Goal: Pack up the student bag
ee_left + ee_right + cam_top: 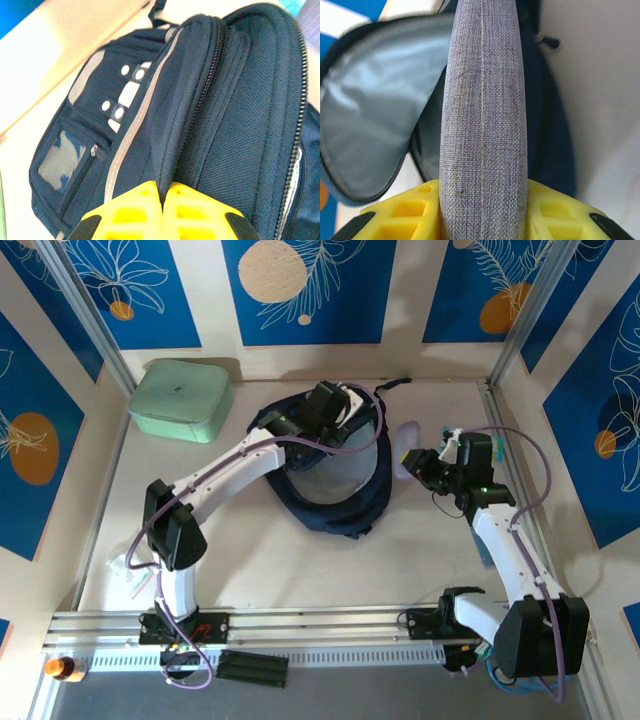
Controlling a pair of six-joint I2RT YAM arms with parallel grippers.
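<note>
**mo_k:** ok, where's the student bag [340, 512] sitting in this one; and what are the arms up to?

**tess:** it's lying on the table [280, 560], middle towards the far side, between the two arms; the main compartment is gaping and you can see pale grey lining from the top camera; the mint-green case [182, 398] is over at the far left, well apart from it

**mo_k:** left end effector?

**tess:** the left end effector [162, 195] is over the far edge of the bag, closed right down; the yellow fingers [130, 210] meet with a ridge of navy fabric pinched between them, right next to the grey stripe; so it's got hold of the bag itself; in the wrist view the front pocket with the white patches and a little clear window sits left of the grip

**mo_k:** and the right one?

**tess:** the right end effector [418, 458] is just off the bag's right side; jaws partway apart but clamped on a grey woven pouch [482, 125]; the wrist view sees it edge-on, standing straight up out of the fingers, seam down the middle; behind it is the open bag, shiny lining on the left; from above the pouch is a pale oval just beside the bag's rim; can't tell if they actually touch
</note>
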